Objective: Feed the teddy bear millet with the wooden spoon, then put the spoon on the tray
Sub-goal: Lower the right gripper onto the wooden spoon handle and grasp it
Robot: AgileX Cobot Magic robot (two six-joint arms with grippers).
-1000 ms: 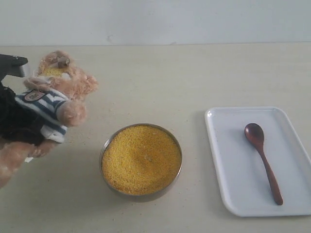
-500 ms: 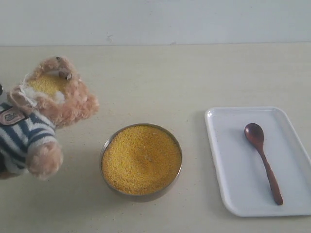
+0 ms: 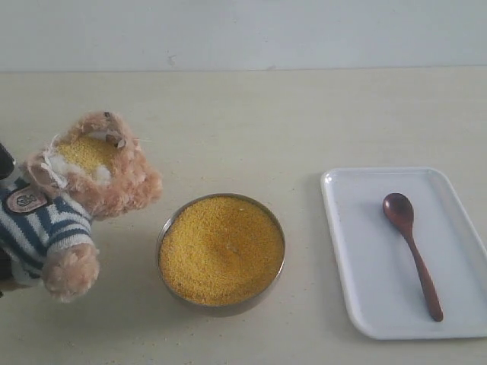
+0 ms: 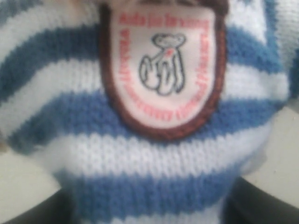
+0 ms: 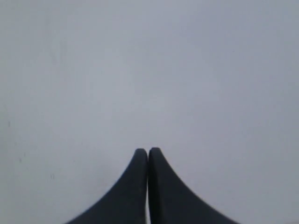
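Note:
The teddy bear (image 3: pixel 114 190) leans at the left edge of the exterior view, and its hollowed face (image 3: pixel 87 152), turned upward, holds yellow grains. Its striped shirt and chest badge (image 4: pixel 161 70) fill the left wrist view. My left gripper (image 4: pixel 149 207) is shut on the bear's body, with dark fingers (image 4: pixel 261 205) showing at either side. The millet (image 3: pixel 221 249) fills the round metal bowl (image 3: pixel 164 228) at centre. The wooden spoon (image 3: pixel 411 243) lies on the white tray (image 3: pixel 358 251), at the right. My right gripper (image 5: pixel 148 151) is shut and empty, facing a blank grey surface.
Pale tabletop (image 3: pixel 289 129) stretches behind the bowl to a light wall. The tray reaches the right edge of the exterior view. Neither arm shows in that view beyond a dark sliver at the left edge.
The bear has moved lower in the exterior view, its face now tilted more upward. The black left arm seen a second ago has slid almost out of the exterior view.

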